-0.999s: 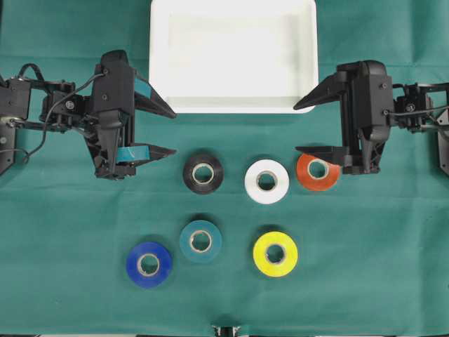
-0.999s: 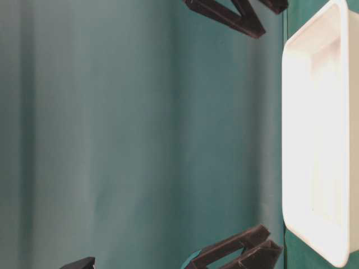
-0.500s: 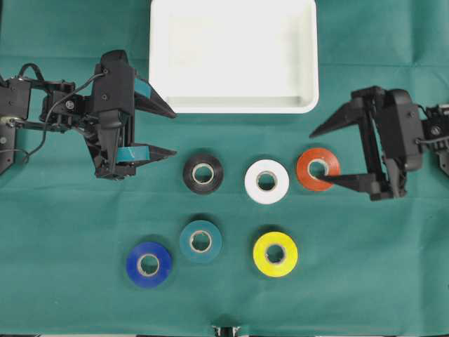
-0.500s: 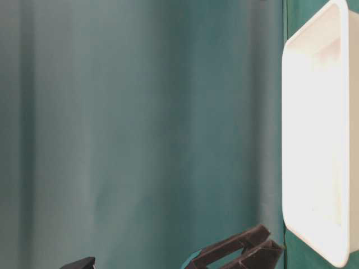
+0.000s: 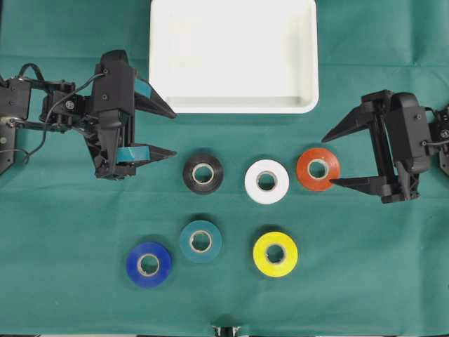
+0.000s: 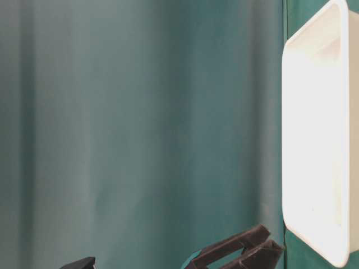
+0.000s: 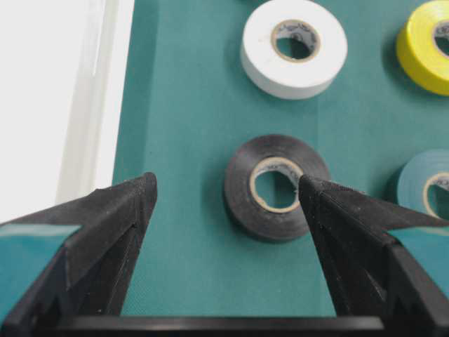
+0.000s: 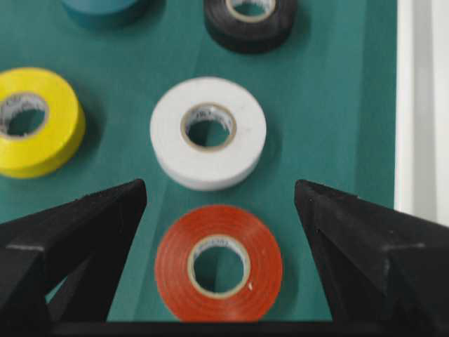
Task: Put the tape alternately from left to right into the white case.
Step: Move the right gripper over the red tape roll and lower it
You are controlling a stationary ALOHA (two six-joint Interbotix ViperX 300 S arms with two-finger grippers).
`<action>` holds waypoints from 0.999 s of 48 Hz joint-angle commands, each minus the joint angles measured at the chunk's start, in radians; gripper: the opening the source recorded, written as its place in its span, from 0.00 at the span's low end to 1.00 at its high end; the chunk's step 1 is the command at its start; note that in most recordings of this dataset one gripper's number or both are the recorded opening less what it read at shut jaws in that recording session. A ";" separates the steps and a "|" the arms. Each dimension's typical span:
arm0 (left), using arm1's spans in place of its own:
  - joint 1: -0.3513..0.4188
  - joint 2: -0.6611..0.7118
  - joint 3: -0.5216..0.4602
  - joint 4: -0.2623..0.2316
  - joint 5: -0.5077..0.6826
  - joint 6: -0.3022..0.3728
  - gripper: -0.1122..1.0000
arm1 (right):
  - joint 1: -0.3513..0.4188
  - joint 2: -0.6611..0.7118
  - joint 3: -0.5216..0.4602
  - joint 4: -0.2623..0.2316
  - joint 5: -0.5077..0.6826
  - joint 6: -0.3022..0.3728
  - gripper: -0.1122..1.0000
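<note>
Six tape rolls (image 5: 203, 173) with pale cores lie on the green surface (image 5: 365, 267); one white case (image 5: 233, 106); both grippers' fingers (image 5: 160, 151) spread, holding nothing.

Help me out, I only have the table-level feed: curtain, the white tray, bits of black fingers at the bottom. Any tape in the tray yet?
Observer: No. The white case holds nothing; all six rolls lie on the green cloth.
Operator: Right gripper, where is it?
Observer: The right gripper stands open beside the red-orange roll, which lies flat between its fingers in the right wrist view, ungripped.
Operator: And the left?
Observer: The left gripper is open and holds nothing; the black roll lies just ahead of it.
</note>
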 commanded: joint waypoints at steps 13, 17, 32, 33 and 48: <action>-0.003 -0.006 -0.018 -0.002 -0.005 -0.002 0.88 | 0.026 0.044 -0.009 0.000 0.026 0.028 0.80; -0.002 -0.006 -0.018 -0.002 -0.005 -0.002 0.88 | 0.034 0.077 -0.009 0.000 0.026 0.046 0.80; -0.002 -0.006 -0.020 -0.002 -0.005 -0.002 0.88 | 0.069 0.218 -0.034 0.000 0.026 0.110 0.80; -0.003 -0.006 -0.020 -0.002 -0.006 -0.002 0.88 | 0.072 0.224 -0.037 0.000 0.026 0.112 0.80; -0.002 -0.006 -0.018 -0.002 -0.005 -0.002 0.88 | 0.080 0.344 -0.078 0.000 0.029 0.117 0.80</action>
